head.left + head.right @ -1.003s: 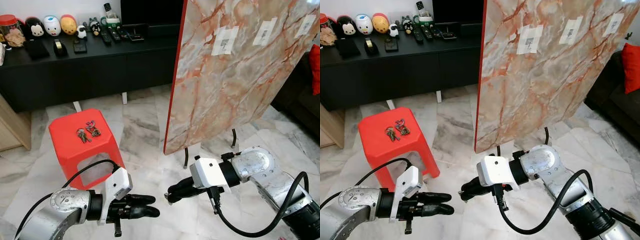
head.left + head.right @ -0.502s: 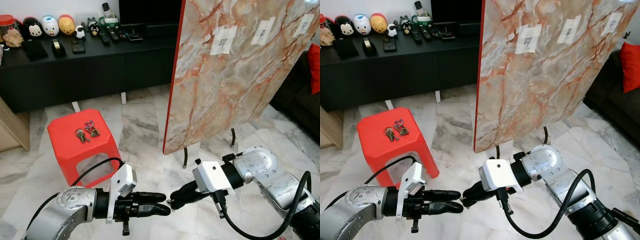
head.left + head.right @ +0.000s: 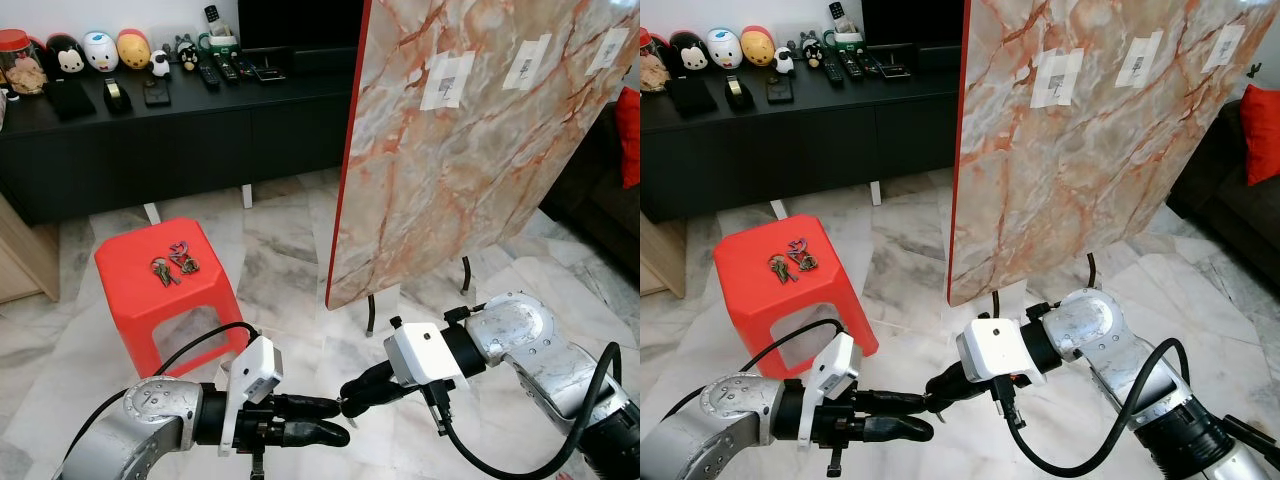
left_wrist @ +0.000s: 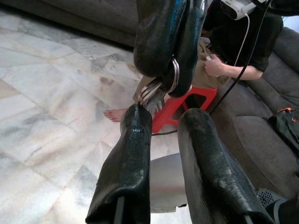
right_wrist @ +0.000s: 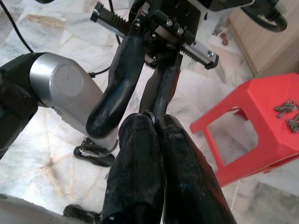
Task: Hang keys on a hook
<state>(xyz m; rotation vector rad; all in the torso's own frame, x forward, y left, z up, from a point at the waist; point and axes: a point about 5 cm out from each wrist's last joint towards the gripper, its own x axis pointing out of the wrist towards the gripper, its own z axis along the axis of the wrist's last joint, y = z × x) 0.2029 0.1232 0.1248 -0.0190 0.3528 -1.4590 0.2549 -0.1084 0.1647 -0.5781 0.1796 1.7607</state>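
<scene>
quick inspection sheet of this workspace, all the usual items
surface: white marble floor tiles; red plastic stool standing on them
job's things: metal key bunch on a ring pinched in the right claw; two more key bunches on the stool; hooks: taped to the marble-pattern panel
clutter: toys and remotes on the black cabinet
grippers: right claw shut on the keys; left claw open, fingers just short of them
cables: black cable looping off the right arm
surroundings: tilted marble-pattern panel; seated person on a sofa
</scene>
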